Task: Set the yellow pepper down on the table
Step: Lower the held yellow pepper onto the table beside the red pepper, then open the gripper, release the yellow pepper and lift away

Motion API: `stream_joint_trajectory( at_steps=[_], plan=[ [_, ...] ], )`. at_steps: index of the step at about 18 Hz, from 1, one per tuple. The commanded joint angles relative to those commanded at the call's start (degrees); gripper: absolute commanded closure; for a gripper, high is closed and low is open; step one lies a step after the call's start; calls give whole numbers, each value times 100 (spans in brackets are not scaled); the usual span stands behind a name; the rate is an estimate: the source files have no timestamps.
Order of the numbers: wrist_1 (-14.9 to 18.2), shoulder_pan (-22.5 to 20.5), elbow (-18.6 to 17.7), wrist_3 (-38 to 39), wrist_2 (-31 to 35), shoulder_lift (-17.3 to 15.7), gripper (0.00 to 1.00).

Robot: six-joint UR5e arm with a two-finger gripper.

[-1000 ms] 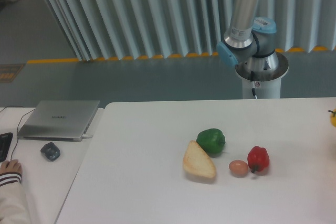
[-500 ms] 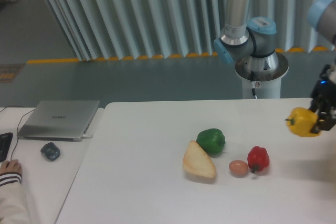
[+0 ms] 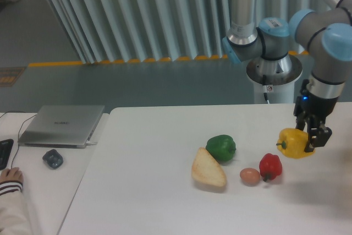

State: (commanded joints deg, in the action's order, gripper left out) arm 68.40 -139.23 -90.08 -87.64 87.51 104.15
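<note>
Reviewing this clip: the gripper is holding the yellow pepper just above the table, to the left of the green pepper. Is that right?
Not quite. In the camera view the gripper holds the yellow pepper above the table, but to the right of the green pepper, just beyond the red pepper.

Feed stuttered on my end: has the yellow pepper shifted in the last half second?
Yes. The yellow pepper, held in the gripper, has travelled left across the view and is now much closer to the red pepper, which lies where it was on the table.
</note>
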Motion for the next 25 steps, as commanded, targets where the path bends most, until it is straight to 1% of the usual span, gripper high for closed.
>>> stream_joint_trajectory(
  at_steps=[2,5,6,7,12,16,18,19,20,21,23,25],
  plan=[
    [-133,194,-35,194,327,114,49],
    [-160,221,-53,317,381,176,49],
    [-282,308,-62,413,389,255,49],
    [-326,335,-79,458,390,334,49],
    [-327,335,-79,484,372,554,48],
    [-336,283,-79,476,372,598,47],
    [-336,239,-71,458,372,642,38],
    [-336,239,-71,449,381,642,38],
    [-336,204,-71,432,381,642,34],
    [-336,169,-71,432,381,642,27],
    [-370,151,-62,379,389,651,27],
    [-362,28,-71,213,398,651,27]
  ],
)
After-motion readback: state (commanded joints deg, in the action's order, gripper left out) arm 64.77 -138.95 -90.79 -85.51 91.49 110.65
